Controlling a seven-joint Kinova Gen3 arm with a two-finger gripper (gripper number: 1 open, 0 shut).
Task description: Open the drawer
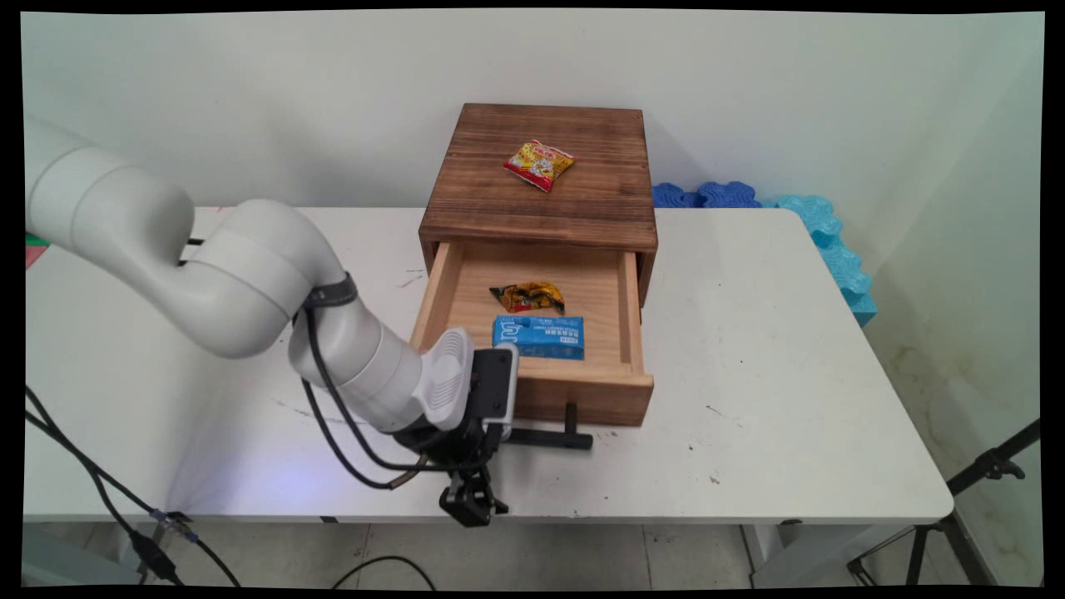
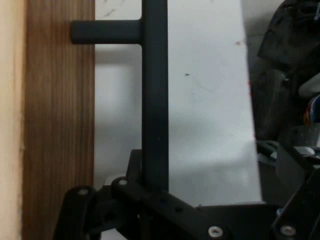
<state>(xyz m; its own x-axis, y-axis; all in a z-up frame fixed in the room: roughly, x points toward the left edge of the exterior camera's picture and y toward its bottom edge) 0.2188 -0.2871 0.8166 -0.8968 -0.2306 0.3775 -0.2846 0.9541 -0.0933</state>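
Black gripper (image 1: 473,506) low at the table's near edge, just before the open drawer's handle (image 1: 556,436)

Its fingers are open, not closed on the bar; the handle (image 2: 155,95) is a dark bar on short posts; the pale wooden drawer (image 1: 582,391) holds a blue packet (image 1: 538,336) and a dark wrapper (image 1: 527,296); a yellow-red snack bag (image 1: 539,164) lies on the brown cabinet (image 1: 499,208); the white table (image 1: 790,374) bears scuffs.
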